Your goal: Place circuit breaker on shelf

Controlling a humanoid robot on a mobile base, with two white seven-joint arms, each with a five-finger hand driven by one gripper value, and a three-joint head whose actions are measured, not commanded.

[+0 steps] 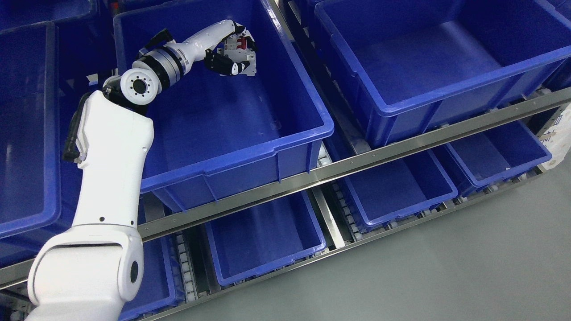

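as fingers curl, left hand (229, 58) grips breaker (238, 50)

One circuit breaker (238, 50) shows, upper centre-left of the frame. One robot arm (111, 178) is in view, with one hand (232, 55). Blue bins: three on the shelf's upper level (223, 111), four on the lower level (263, 236); further blue bins at the top edge are cut off, number unclear.
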